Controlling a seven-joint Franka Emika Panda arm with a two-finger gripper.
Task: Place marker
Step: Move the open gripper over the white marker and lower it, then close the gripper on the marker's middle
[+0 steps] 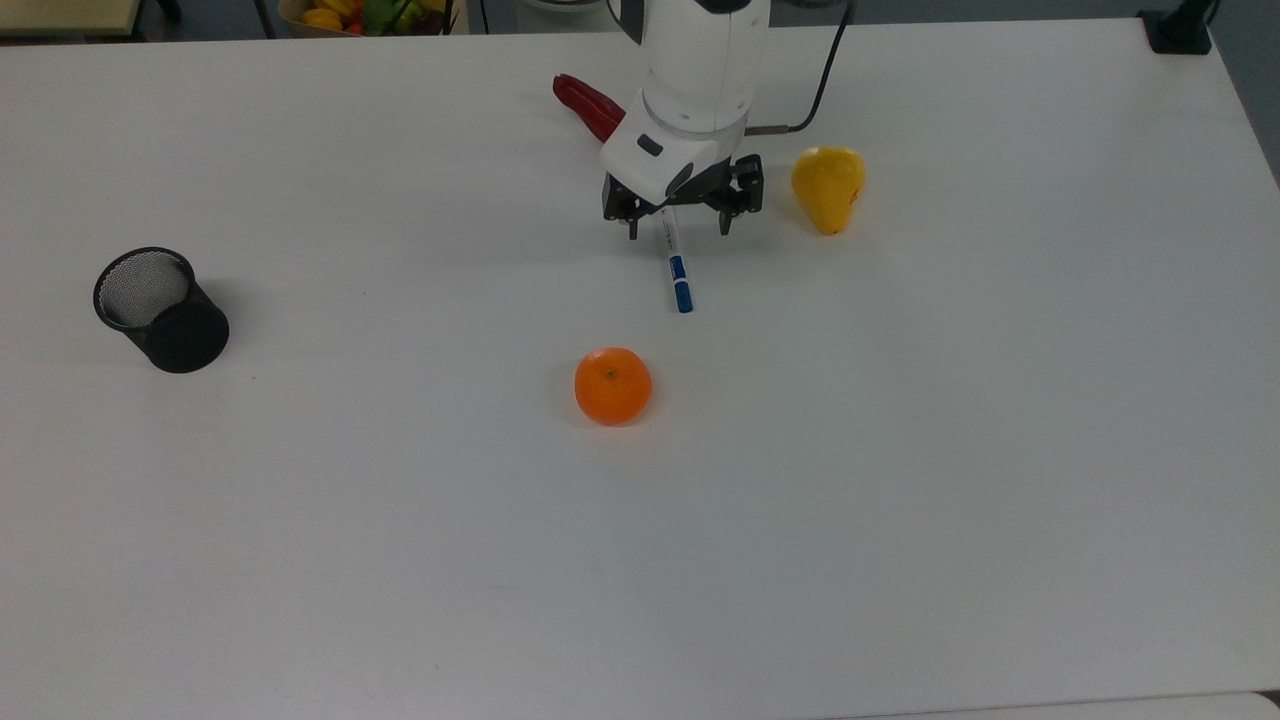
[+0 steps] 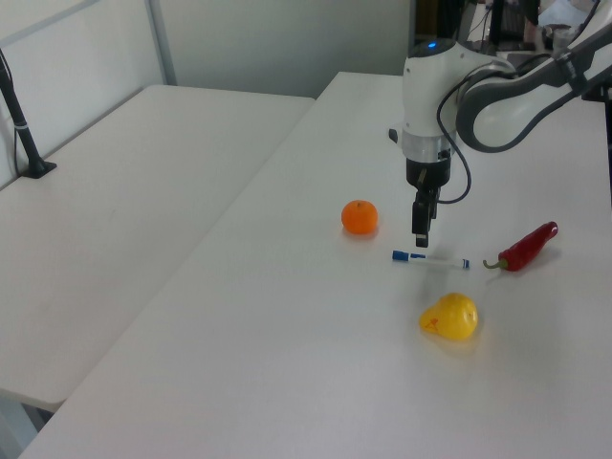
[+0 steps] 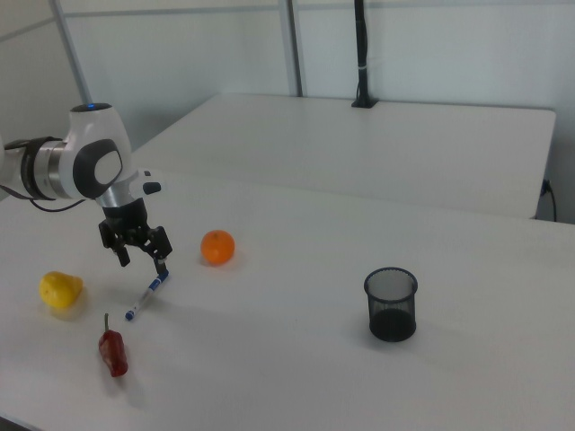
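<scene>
Gripper [image 1: 678, 228] above marker [image 1: 677, 268] — jaws spread wide, grasping nothing
Marker lies flat on the white table [image 1: 900, 480] toward its far edge in the top view, fingers straddling its white end; pear [image 1: 828, 187] just beside, orange [image 1: 613, 386] nearer, mesh cup [image 1: 160, 309] well apart — near the top view's left edge

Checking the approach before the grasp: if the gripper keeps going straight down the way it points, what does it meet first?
Most likely the marker: the open gripper hangs over its white end, fingers either side. Exact height is unclear.
</scene>
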